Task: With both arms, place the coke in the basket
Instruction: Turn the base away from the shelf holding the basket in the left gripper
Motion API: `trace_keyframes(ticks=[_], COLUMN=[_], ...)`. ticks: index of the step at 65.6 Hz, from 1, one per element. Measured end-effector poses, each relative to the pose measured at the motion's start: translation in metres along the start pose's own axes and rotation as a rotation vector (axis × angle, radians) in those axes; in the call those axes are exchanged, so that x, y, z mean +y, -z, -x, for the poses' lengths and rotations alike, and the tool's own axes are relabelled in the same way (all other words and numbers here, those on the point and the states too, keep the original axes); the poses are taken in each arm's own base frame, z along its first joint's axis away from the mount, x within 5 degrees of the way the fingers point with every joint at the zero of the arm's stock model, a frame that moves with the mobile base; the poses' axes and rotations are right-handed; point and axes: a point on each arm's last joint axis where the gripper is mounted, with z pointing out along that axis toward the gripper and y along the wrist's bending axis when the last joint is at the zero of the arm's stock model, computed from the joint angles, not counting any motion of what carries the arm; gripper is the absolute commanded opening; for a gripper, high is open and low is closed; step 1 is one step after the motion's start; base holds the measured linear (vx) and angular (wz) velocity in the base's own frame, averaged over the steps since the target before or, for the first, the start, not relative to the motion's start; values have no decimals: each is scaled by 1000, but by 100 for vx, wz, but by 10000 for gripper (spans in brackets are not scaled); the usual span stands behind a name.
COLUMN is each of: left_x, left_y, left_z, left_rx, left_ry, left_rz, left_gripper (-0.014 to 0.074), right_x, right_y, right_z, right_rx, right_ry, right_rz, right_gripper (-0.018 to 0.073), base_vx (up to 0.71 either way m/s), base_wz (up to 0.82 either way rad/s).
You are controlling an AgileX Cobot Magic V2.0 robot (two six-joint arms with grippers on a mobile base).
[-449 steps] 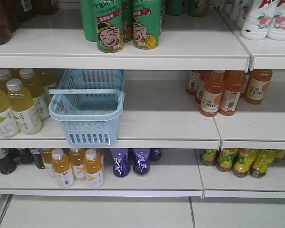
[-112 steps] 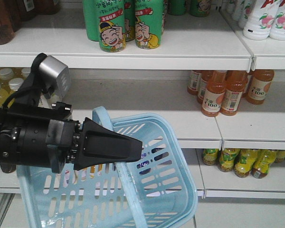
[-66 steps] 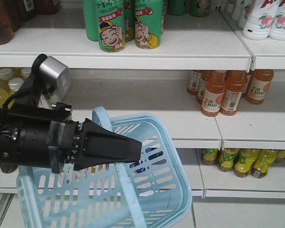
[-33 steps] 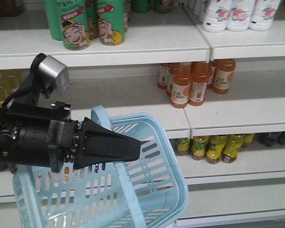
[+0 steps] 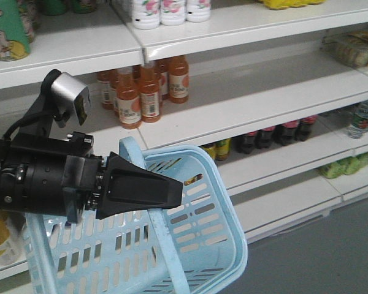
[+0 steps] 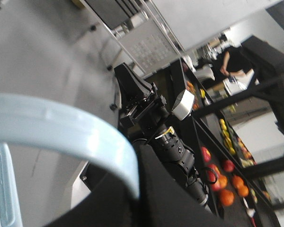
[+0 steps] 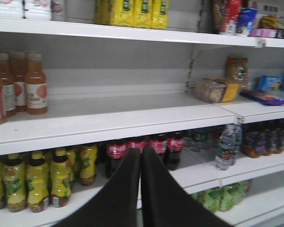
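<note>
the coke [image 7: 230,16], seemingly the red bottle upright on a lower shelf, lies up and right of the right gripper [image 7: 140,153], closed on nothing and nearer, so the reach falls to it. the left gripper [image 5: 168,191] clamps the basket [image 5: 227,245] handle.

Store aisle, basically: long white shelves [image 5: 245,104] running left to right, stocked with orange drink bottles [image 5: 141,92], with dark cola bottles [image 7: 157,144] and yellow-green ones [image 7: 33,182] lower down (snack packs [image 7: 217,90] far right). The grey floor [image 5: 319,257] shows near right; lighting's flat and even.
</note>
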Motion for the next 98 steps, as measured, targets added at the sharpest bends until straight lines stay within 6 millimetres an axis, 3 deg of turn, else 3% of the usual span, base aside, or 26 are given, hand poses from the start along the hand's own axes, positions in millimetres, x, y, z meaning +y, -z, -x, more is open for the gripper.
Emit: trace_keyframes(ticks=[98], left_x=[0], left_y=[0], left_z=[0], left_rx=[0], left_ry=[0], left_rz=[0], left_gripper=[-6], right_x=[0], right_y=[0], right_z=[0], right_rx=[0], right_ry=[0], right_rz=[0], right_gripper=[-2], base_vx=[-6], base_wz=[-51])
